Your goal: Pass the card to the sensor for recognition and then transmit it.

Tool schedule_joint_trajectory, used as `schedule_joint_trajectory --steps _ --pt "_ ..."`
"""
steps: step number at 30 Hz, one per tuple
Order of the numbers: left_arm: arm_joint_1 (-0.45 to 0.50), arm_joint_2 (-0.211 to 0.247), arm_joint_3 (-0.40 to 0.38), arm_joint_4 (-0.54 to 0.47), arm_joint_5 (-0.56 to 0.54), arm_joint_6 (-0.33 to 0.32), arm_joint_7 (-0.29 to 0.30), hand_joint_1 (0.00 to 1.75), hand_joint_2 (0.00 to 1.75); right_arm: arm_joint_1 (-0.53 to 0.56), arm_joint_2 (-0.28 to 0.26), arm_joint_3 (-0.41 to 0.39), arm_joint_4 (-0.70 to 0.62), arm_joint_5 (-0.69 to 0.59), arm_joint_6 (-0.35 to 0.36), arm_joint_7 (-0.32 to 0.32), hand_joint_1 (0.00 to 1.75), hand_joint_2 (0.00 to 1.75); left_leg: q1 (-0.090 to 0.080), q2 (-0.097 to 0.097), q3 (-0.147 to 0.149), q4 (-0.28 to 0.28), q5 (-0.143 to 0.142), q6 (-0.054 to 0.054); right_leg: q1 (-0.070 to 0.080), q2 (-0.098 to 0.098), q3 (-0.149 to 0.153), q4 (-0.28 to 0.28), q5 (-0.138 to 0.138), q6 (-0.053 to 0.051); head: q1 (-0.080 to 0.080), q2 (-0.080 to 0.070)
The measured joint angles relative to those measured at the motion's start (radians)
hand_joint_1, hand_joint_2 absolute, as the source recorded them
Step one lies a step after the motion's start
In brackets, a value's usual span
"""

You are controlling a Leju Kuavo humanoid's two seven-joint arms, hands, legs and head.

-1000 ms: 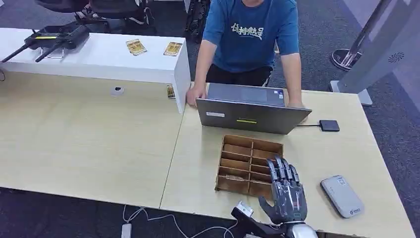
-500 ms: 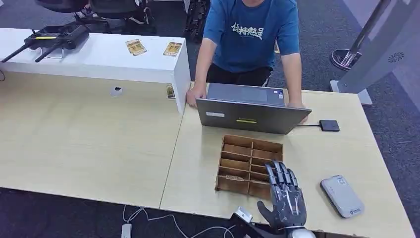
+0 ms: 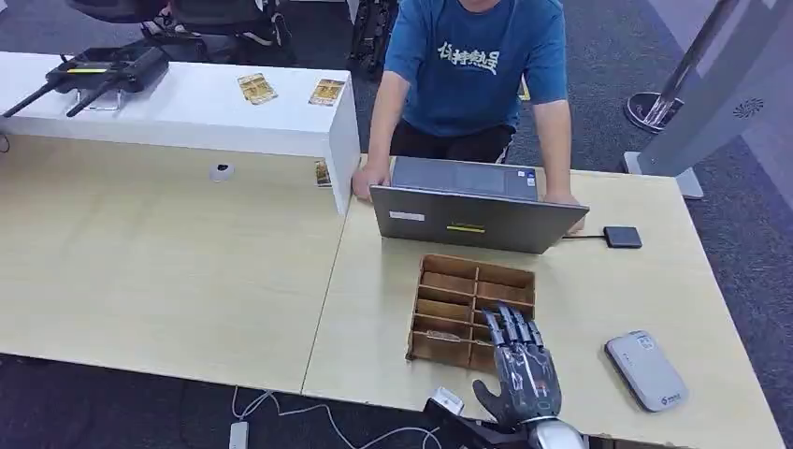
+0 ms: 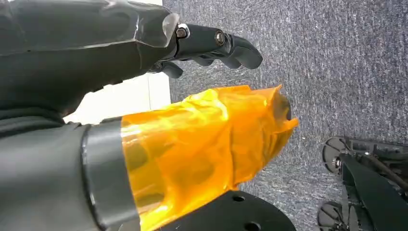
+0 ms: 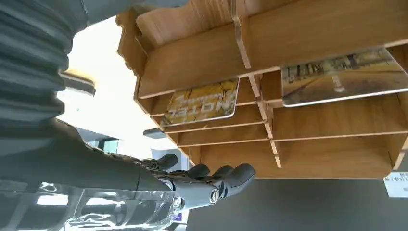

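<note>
We see the right robot hand spread and holding nothing, poised over the near right slots of the wooden card organizer near the worktop's front edge. Two cards lie in its slots: a yellow hotel card and a second card. The left robot hand hangs over grey carpet, fingers loosely curled, holding nothing. A grey card reader lies near the front right corner.

Slotted rack on counter, near front edge. Laptop directly behind rack; person behind laptop. Card reader right of rack. Right robot hand over rack's front right corner. Two cards lie in rack slots.
</note>
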Motion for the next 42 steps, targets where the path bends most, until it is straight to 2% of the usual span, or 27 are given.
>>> schedule_joint_trajectory --steps 19,24,26,27,28,29,30,32,33,34,42 --pt "0.0 0.0 0.0 0.0 0.003 0.0 0.0 0.0 0.0 0.0 0.0 0.005 -0.001 -0.009 -0.002 0.012 0.0 1.75 0.0 0.0 0.0 0.0 0.0 0.0 0.0 0.0 0.0 0.0 0.0 0.0 0.0 0.0" --pt "0.001 0.0 0.0 0.0 0.003 -0.001 -0.018 0.0 0.0 0.001 0.0 0.005 -0.001 -0.009 -0.002 0.012 0.0 1.75 0.0 0.0 0.0 0.0 0.0 0.0 0.0 0.0 0.0 0.0 0.0 0.0 0.0 0.0" --pt "0.001 0.0 0.0 0.0 0.003 -0.001 -0.02 0.0 0.0 0.001 0.0 0.006 -0.001 -0.009 -0.001 0.012 0.07 1.75 0.0 0.0 0.0 0.0 0.0 0.0 0.0 0.0 0.0 0.0 0.0 0.0 0.0 0.0" --pt "0.001 0.0 0.0 0.0 0.003 -0.001 -0.02 0.0 0.0 0.001 0.0 0.006 -0.001 -0.009 -0.001 0.012 0.26 1.75 0.0 0.0 0.0 0.0 0.0 0.0 0.0 0.0 0.0 0.0 0.0 0.0 0.0 0.0" --pt "0.001 0.0 0.0 0.0 0.003 -0.001 -0.02 0.0 0.0 0.001 0.0 0.005 -0.001 -0.009 -0.001 0.013 0.65 1.75 0.0 0.0 0.0 0.0 0.0 0.0 0.0 0.0 0.0 0.0 0.0 0.0 0.0 0.0" --pt "0.001 0.0 0.0 0.0 0.003 -0.001 -0.02 0.0 0.0 0.001 0.0 0.006 -0.001 -0.01 -0.001 0.014 0.77 1.75 0.0 0.0 0.0 0.0 0.0 0.0 0.0 0.0 0.0 0.0 0.0 0.0 0.0 0.0" --pt "0.001 0.0 0.0 0.0 0.003 -0.001 -0.02 0.0 0.0 0.001 0.0 0.006 -0.001 -0.011 0.0 0.014 1.36 1.75 0.0 0.0 0.0 0.0 0.0 0.0 0.0 0.0 0.0 0.0 0.0 0.0 0.0 0.0" --pt "0.001 0.0 0.0 0.0 0.003 -0.001 -0.02 0.0 0.0 0.001 0.0 0.006 -0.001 -0.012 0.001 0.015 1.4 1.75 0.0 0.0 0.0 0.0 0.0 0.0 0.0 0.0 0.0 0.0 0.0 0.0 0.0 0.0" --pt "0.001 0.0 0.0 0.0 0.003 -0.001 -0.02 0.0 0.0 0.001 0.0 0.006 -0.001 -0.014 0.003 0.015 1.61 1.75 0.0 0.0 0.0 0.0 0.0 0.0 0.0 0.0 0.0 0.0 0.0 0.0 0.0 0.0" --pt "0.001 0.0 0.0 0.0 0.003 -0.001 -0.02 0.0 0.0 0.002 0.0 0.006 -0.001 -0.015 0.004 0.015 1.69 1.75 0.0 0.0 0.0 0.0 0.0 0.0 0.0 0.0 0.0 0.0 0.0 0.0 0.0 0.0" --pt "0.001 0.0 0.0 0.0 0.003 -0.004 -0.02 0.0 0.0 0.0 -0.004 0.006 -0.001 -0.018 0.014 0.015 1.73 1.75 0.0 0.0 0.0 0.0 0.0 0.0 0.0 0.0 0.0 0.0 0.0 0.0 0.0 0.0"
